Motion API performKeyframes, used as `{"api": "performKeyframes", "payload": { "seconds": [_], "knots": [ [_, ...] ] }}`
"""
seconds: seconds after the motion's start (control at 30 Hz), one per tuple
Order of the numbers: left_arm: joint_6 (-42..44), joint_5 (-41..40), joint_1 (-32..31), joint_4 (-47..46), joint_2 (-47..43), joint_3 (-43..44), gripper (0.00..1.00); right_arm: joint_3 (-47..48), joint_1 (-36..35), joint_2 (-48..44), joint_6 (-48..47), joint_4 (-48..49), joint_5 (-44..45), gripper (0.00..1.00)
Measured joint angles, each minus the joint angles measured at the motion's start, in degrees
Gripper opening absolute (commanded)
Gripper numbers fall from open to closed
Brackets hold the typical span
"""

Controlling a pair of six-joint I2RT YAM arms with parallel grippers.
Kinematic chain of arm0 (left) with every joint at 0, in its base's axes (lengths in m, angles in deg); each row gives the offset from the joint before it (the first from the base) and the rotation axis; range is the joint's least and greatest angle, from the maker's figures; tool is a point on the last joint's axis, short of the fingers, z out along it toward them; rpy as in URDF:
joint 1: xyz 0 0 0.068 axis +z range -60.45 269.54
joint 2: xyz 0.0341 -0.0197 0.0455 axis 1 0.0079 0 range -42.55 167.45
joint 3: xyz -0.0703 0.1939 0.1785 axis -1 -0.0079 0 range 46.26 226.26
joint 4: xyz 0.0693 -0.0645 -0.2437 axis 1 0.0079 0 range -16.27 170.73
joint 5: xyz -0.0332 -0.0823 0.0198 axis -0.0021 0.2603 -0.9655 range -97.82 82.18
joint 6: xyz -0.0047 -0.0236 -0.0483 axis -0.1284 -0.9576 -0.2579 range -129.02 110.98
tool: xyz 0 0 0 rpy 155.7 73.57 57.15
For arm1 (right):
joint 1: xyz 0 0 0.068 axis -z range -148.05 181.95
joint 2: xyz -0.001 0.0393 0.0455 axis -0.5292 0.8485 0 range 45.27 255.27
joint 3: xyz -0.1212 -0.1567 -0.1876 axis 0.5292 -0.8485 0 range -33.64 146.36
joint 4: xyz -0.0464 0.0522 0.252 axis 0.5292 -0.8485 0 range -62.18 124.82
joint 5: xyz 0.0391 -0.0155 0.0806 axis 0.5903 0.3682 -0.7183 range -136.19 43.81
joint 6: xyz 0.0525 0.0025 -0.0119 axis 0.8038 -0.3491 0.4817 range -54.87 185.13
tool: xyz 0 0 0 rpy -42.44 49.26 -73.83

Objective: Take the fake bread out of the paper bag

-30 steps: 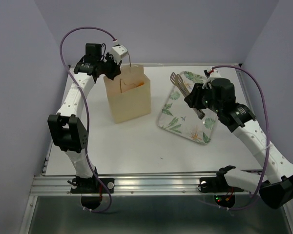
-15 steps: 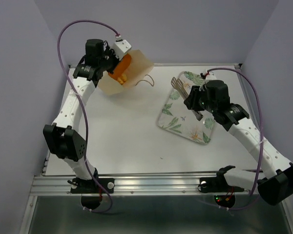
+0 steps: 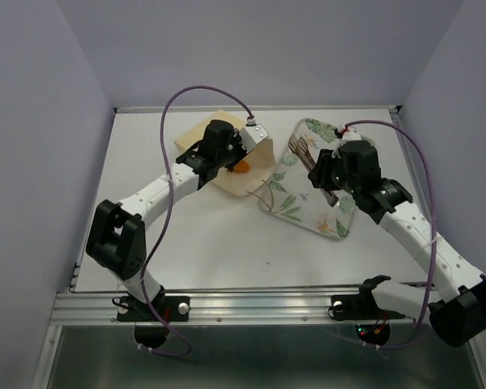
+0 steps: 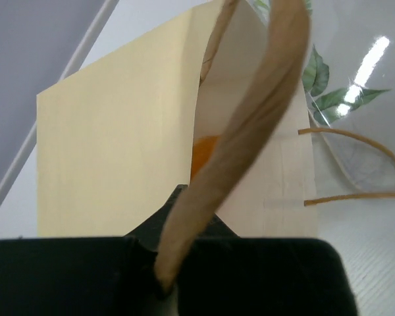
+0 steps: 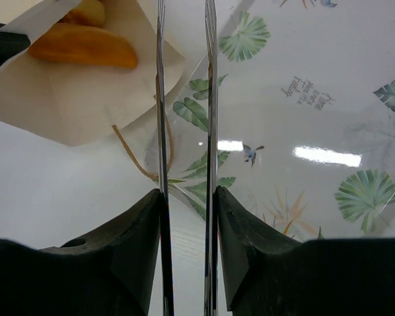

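The paper bag lies tipped over, its mouth towards the floral tray. My left gripper is shut on one of the bag's cord handles; in the left wrist view a twisted handle of the paper bag runs into the jaws. An orange piece of fake bread shows in the mouth. The right wrist view shows the long golden loaf lying in the bag, a second piece behind it. My right gripper is shut on metal tongs over the tray, also in its wrist view.
The bag's other cord handle trails onto the tray's near-left corner, and shows in the right wrist view. The tongs' two arms point to the back left, past the bag. Walls close the table at the back and both sides.
My left arm lifted the upright bag from the back left, tipped it, and swung it down to the middle beside the tray. The right gripper with the tongs barely moved.
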Motion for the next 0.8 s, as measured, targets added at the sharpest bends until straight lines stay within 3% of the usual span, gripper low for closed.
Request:
{"api": "performKeyframes", "payload": {
  "seconds": [0.23, 0.37, 0.6, 0.8],
  "knots": [
    [-10.8, -3.7, -1.5, -6.1, 0.1, -1.6, 0.00, -1.7, 0.0, -8.6, 0.1, -1.7, -1.0, 0.45],
    [-14.5, -5.0, -2.9, -8.0, 0.1, -4.7, 0.00, -4.3, 0.0, -12.5, -0.3, -2.3, -8.9, 0.45],
    [-16.4, -5.9, -3.6, -8.9, -1.0, -7.3, 0.00, -8.7, 0.0, -7.5, -5.5, -3.2, -23.5, 0.45],
    [-16.4, -6.3, -3.7, -8.4, -4.8, -8.4, 0.00, -9.2, -0.1, -2.1, -9.4, -0.3, -27.2, 0.48]
  ]
}}
